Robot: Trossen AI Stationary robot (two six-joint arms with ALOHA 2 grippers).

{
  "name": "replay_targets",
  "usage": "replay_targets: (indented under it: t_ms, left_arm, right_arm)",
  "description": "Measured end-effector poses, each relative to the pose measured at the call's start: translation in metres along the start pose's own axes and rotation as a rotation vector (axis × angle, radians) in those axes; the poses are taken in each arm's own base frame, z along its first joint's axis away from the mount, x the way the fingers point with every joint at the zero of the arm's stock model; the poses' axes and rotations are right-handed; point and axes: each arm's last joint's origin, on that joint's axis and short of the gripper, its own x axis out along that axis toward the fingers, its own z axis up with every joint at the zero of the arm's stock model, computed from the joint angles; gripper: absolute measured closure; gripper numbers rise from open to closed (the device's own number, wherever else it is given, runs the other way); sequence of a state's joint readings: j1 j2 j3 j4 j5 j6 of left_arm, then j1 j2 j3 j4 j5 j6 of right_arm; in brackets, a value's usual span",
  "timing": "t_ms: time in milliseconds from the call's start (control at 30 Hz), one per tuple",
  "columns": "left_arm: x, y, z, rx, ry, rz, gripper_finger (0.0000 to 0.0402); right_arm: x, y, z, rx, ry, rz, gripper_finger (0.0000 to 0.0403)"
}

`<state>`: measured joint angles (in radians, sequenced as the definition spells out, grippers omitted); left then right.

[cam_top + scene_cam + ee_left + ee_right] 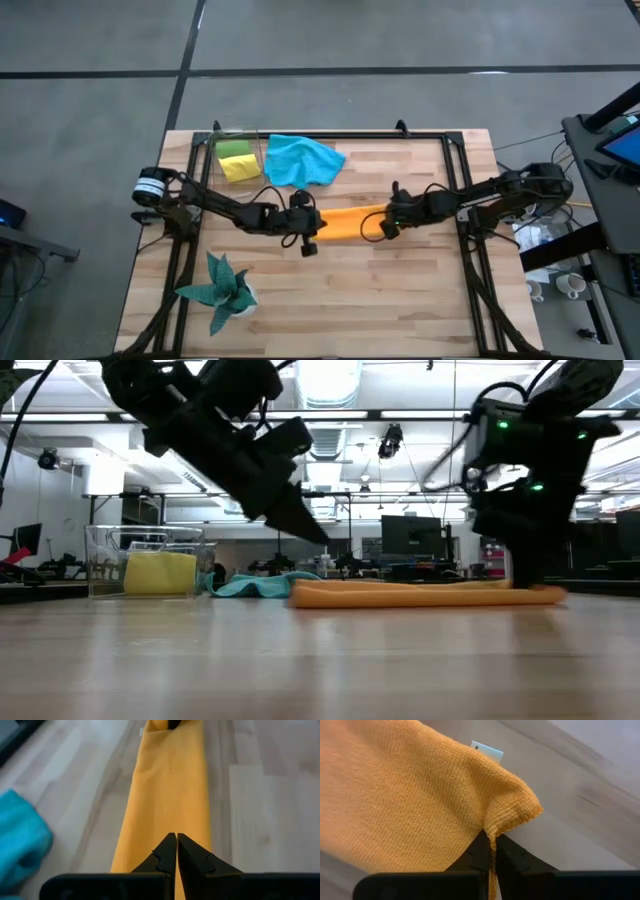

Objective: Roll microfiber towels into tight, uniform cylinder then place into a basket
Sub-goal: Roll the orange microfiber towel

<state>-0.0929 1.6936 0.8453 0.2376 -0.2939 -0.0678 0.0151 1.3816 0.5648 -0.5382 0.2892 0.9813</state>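
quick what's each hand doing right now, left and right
Left hand: shut, empty, over the orange towel.
Right hand: shut on the orange towel's edge.

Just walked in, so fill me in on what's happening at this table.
Two arms are working on an orange towel folded into a long strip mid-table. The right end effector is shut on its end; the left end effector hovers shut over the other end. Yellow and green towels sit in the clear basket; a blue towel waits beside it.
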Motion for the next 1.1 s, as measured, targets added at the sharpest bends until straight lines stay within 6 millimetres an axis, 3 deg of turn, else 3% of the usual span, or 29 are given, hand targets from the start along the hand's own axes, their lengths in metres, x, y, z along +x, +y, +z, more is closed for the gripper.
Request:
replay_targets:
  t_ms: [233,500,733,933,1100]
  left_arm:
    - [0.02,-0.001,0.009,0.042,-0.077,-0.046,0.0402]
    - [0.078,-0.005,0.031,0.114,-0.262,-0.047,0.0402]
    - [0.134,-0.011,0.04,0.154,-0.22,-0.063,0.0402]
    - [0.16,0.002,0.048,0.128,-0.247,-0.029,0.0402]
    - [0.177,0.015,0.042,0.101,-0.228,-0.002,0.0402]
  right_arm:
    - [-0.026,-0.022,-0.006,0.086,0.03,-0.06,0.0393]
    - [-0.035,-0.013,0.004,0.091,-0.021,0.021,0.0394]
    - [-0.039,-0.003,0.012,0.065,-0.079,0.116,0.0394]
    - [-0.04,0.001,0.012,0.052,-0.095,0.153,0.0394]
    - [-0.042,0.004,0.011,0.044,-0.1,0.171,0.0394]
